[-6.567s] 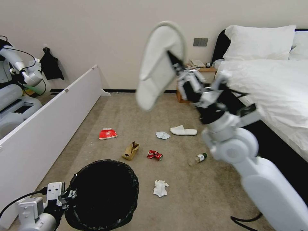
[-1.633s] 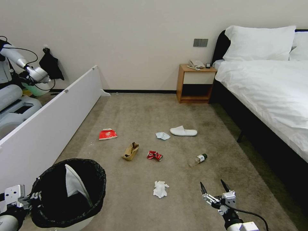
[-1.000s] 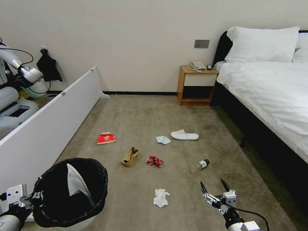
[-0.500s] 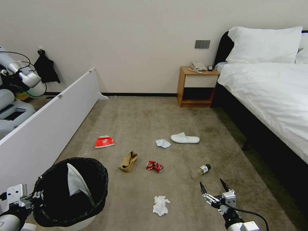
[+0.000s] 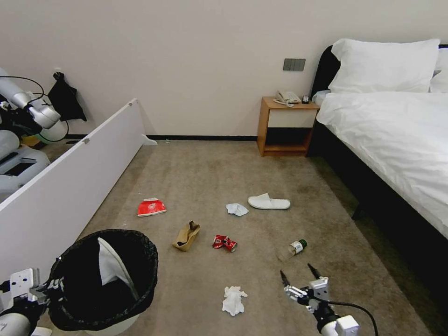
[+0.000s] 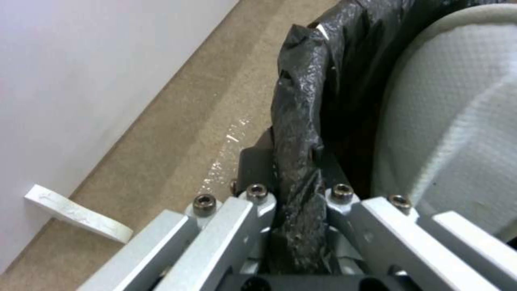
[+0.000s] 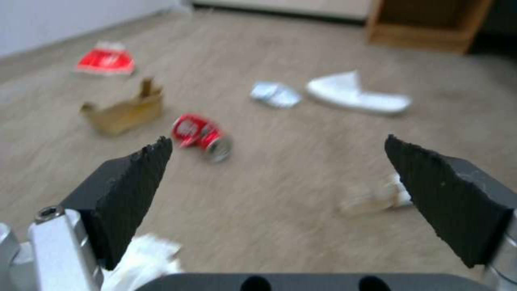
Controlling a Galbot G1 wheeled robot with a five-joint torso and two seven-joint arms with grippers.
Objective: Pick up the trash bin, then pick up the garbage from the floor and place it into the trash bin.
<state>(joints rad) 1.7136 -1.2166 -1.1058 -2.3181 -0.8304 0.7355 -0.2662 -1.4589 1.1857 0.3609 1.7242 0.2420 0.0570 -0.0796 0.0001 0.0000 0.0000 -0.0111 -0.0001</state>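
Head view puts me mid-collection: my left end effector (image 5: pixel 44 289) is clamped on the bag-lined rim of the trash bin (image 5: pixel 105 280), held at my lower left close to the white partition (image 5: pixel 70 186), and one white slipper (image 5: pixel 112 268) stands on end inside it. My right end effector (image 5: pixel 297 281) hangs low over the floor (image 5: pixel 224 172) with its pads spread wide and nothing between them.

Litter on the carpet: the white tissue (image 5: pixel 233 300) nearest me, the dark-capped bottle (image 5: pixel 292 248) just ahead of the right arm, the crushed red can (image 5: pixel 225 242), the brown paper bag (image 5: pixel 186 235), the red-white packet (image 5: pixel 151 207), the pale-blue tissue (image 5: pixel 237 209) and the second slipper (image 5: pixel 269 202).

I judge the next pick to be the bottle or the near tissue (both close to the open pads). That calls for lowering to the carpet, squaring the pads across the piece and closing without shoving it away.
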